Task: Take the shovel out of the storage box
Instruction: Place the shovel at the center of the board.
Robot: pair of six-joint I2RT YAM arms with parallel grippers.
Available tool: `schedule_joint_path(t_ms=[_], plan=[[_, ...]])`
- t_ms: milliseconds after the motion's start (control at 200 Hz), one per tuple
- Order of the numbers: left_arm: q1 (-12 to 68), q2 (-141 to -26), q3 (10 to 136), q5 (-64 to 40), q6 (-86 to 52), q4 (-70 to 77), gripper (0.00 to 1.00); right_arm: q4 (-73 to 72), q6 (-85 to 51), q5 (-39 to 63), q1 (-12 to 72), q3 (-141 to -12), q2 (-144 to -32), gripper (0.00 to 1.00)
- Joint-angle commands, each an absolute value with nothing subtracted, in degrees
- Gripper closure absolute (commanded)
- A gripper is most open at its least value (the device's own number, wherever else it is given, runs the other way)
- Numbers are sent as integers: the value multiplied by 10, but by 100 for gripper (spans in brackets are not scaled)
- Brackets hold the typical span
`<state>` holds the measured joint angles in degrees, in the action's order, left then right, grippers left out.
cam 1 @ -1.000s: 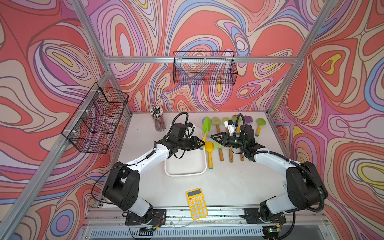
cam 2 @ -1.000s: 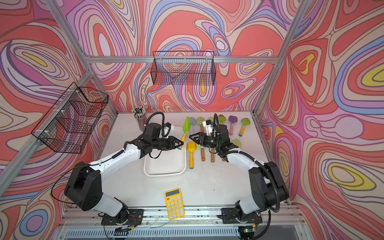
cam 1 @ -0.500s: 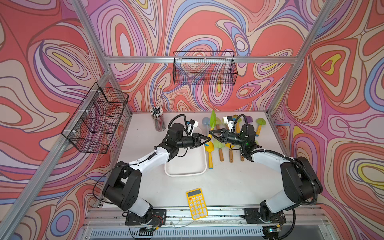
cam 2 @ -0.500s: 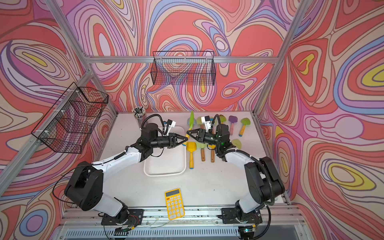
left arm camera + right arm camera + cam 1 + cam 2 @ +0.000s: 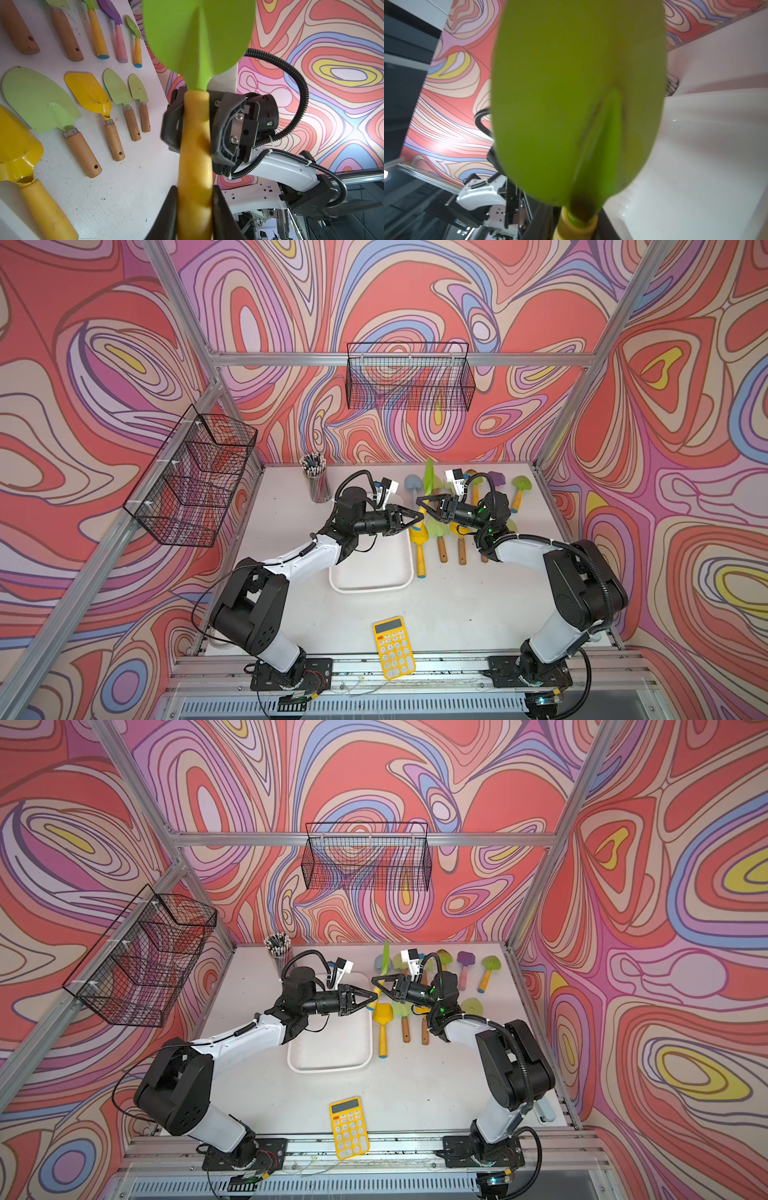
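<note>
Where shovel [image 5: 195,145] is raised near far right corner of storage box [image 5: 370,590], yellow handle is clamped by both sets of jaws: left jaws clenched on lower handle, right jaws clenched just below green blade. Handle end is cut off; blade is blurred in right wrist view.

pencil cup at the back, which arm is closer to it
Left. The left arm has its wrist just beside the pencil cup, above the white tub's far end. The right arm is farther over, beyond the raised green shovel.
</note>
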<state>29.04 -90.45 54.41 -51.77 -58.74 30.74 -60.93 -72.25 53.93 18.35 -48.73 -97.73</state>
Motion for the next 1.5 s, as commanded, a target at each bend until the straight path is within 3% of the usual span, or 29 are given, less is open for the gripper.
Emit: schedule_joint_path(t_ms=[0, 115, 210, 416, 536, 786, 1107, 1497], plan=[[288, -907, 543, -533, -597, 336, 85, -670, -741, 543, 185, -498, -982, 84], [279, -896, 544, -511, -569, 287, 54, -589, -691, 535, 184, -499, -957, 87], [258, -875, 542, -478, -533, 223, 47, -488, -633, 527, 180, -506, -928, 88], [213, -816, 553, -349, -424, 15, 50, -157, -466, 478, 149, -554, -873, 90], [212, -790, 582, -213, -352, -134, 51, 72, -345, 383, 126, -616, -854, 90], [211, -736, 554, -59, -320, -194, 51, 323, -234, 165, 67, -699, -858, 90], [203, -690, 505, 46, -319, -195, 54, 417, -216, -71, 34, -728, -918, 90], [177, -661, 443, 60, -334, -160, 55, 405, -216, -149, -64, -700, -999, 89]])
